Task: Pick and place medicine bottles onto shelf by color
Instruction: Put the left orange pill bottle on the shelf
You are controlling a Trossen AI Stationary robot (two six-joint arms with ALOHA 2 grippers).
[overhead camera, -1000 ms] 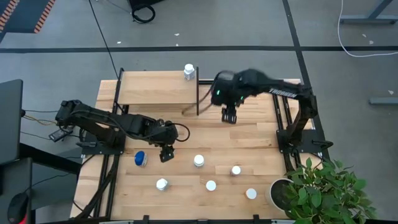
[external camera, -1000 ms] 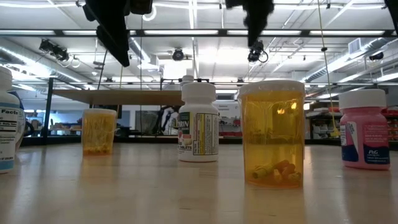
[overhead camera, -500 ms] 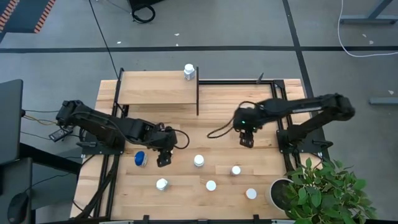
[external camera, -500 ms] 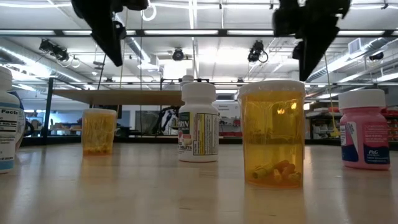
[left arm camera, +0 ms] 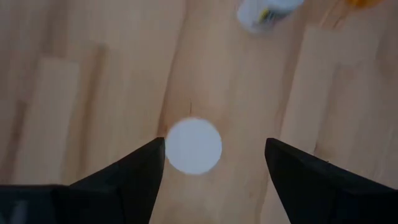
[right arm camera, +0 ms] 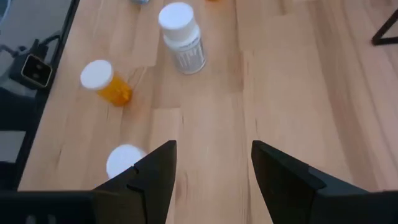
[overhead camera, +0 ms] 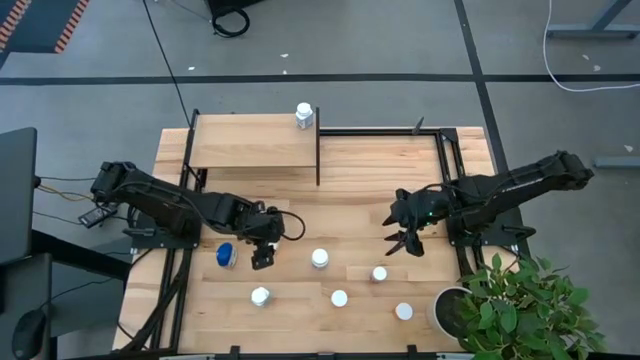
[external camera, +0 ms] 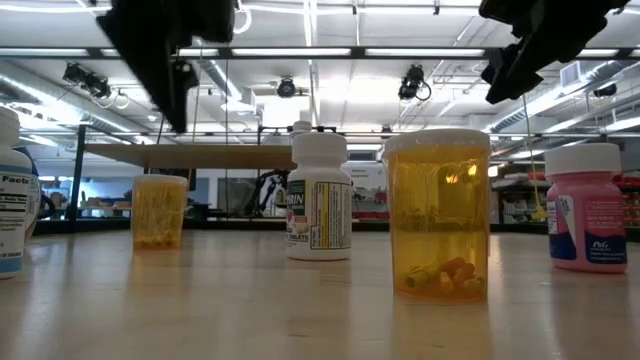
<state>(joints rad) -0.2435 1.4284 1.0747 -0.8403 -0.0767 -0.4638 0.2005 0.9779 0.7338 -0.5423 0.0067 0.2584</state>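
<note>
Now lower left tool [overhead camera: 262,257], fingers spread and empty, straight over white cap [left arm camera: 193,146] on counter [overhead camera: 300,215], centre it, then close gently. Keep right tool [overhead camera: 405,243], also spread and empty, clear above bottles [overhead camera: 380,273]; place on shelf [overhead camera: 250,142] beside white bottle [overhead camera: 304,115].

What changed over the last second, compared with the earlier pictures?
The right tool swung from beside the shelf out over the table's right side, open and empty. The left tool shifted only slightly, open above a white-capped bottle. Nothing was gripped or released; all bottles stayed put, one on the shelf.
</note>
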